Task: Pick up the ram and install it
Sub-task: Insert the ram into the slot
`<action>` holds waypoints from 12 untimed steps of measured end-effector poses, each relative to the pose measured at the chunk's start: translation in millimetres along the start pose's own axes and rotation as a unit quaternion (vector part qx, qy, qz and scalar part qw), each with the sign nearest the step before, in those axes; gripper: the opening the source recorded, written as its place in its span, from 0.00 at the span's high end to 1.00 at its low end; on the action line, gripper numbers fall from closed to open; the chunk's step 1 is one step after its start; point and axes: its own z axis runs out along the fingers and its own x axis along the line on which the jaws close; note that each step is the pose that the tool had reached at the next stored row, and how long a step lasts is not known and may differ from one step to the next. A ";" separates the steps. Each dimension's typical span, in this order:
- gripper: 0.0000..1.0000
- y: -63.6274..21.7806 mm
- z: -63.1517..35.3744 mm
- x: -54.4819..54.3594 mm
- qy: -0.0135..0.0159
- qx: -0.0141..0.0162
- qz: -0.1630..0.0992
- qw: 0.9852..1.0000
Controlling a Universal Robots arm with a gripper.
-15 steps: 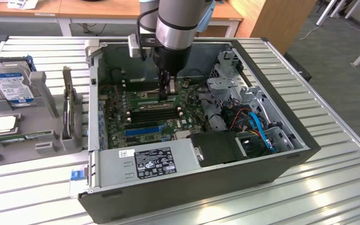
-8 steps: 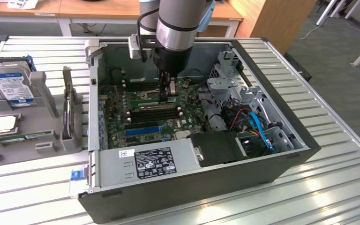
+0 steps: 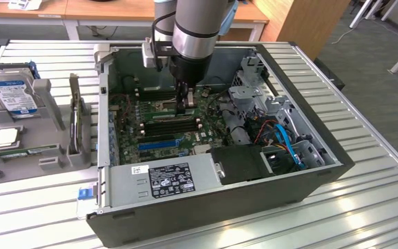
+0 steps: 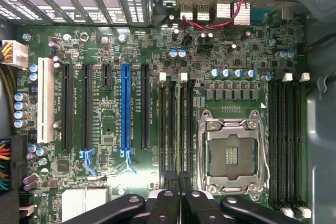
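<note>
Inside the computer case (image 3: 254, 207), the end effector (image 4: 181, 204) is clamped on the ram (image 4: 179, 129), edge-on over the memory slots (image 4: 167, 129) beside the processor socket (image 4: 233, 156); any tilt or misalignment could jam or crack it.

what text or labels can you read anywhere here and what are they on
No text can be read for sure.
Hard drive label, blue and white: print too small.
Power supply black label: white print and marks, too small.
White sticker beside that label: blurred.
Motherboard white lettering along the slots: too blurred.
</note>
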 end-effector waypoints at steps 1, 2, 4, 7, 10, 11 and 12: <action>0.88 0.0 1.1 0.1 0.000 0.000 0.000 1.000; 0.88 -0.1 2.2 0.2 0.000 0.000 0.000 1.000; 0.88 -0.1 4.1 0.4 0.000 0.000 0.000 1.000; 0.88 -0.1 4.5 0.5 0.000 0.000 0.000 1.000; 0.88 -0.2 4.7 0.5 0.000 0.000 0.000 1.000; 0.88 -0.4 4.7 0.5 0.000 0.000 0.000 1.000; 0.88 -0.9 4.7 0.5 0.000 0.000 0.000 1.000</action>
